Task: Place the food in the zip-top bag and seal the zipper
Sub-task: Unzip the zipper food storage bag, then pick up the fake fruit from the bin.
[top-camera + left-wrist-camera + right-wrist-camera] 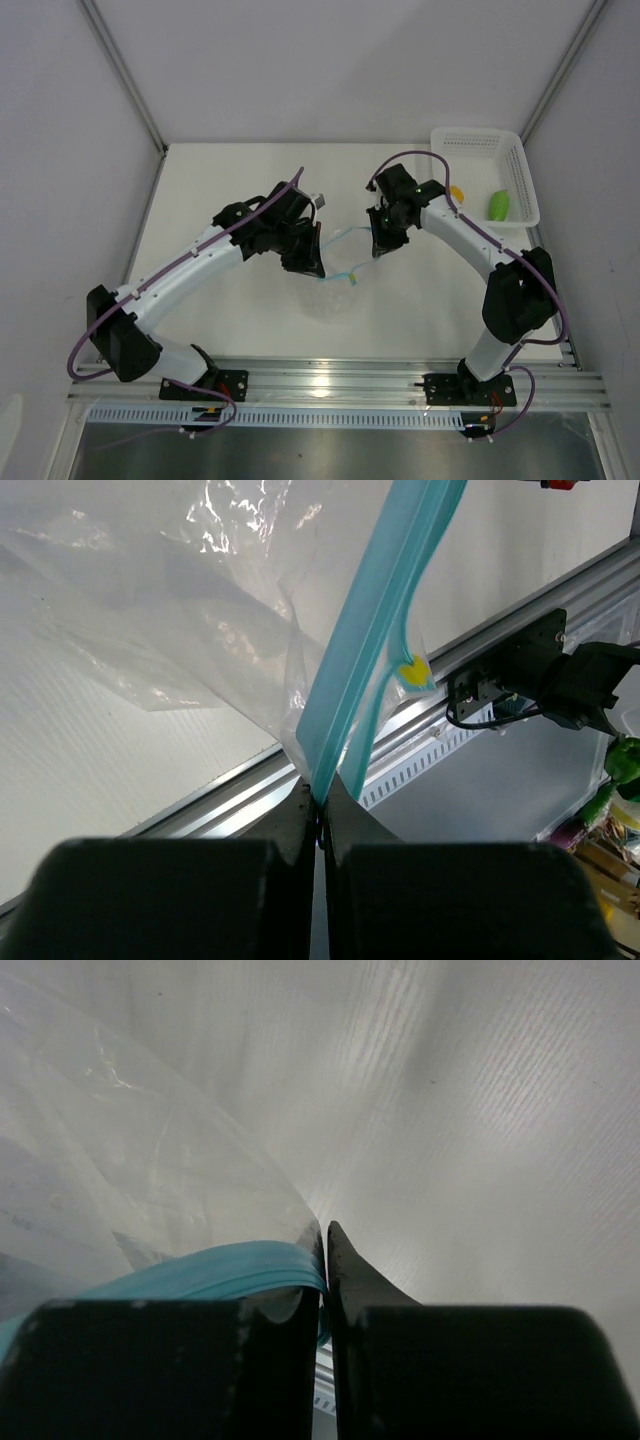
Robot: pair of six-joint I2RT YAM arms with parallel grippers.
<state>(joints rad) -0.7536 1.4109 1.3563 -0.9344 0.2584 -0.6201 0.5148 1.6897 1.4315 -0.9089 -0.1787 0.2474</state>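
While both arms reached inward over the white surface [230,180], the zip-top bag [338,297] was held up between them by its mouth. The left jaws, at the tip of the left arm [200,260], were closed tight on one end of the zipper [365,650]. In the left wrist view the teal-blue strip ran straight out from between the black fingers. A little way out from that grip the strip appeared to part into two bands, and a small yellow mark [410,670] sat on the nearer band. The right jaws, at the tip of the right arm [470,235], were likewise pressed together on the other end of the zipper, with the teal edge entering the pinch from the left in the right wrist view. Between the two grips the strip sagged, and the crinkled clear film drooped below it toward the surface; whether the film touched the surface could not be told.

Neither piece of food was in the bag. The green piece [499,205] lay inside the white lattice basket [475,135] at the far right corner, well apart from the bag. The orange-yellow piece [457,192] sat at the basket's left wall, just beside the right arm. An aluminium rail [330,380] carried both arm bases along the near edge.
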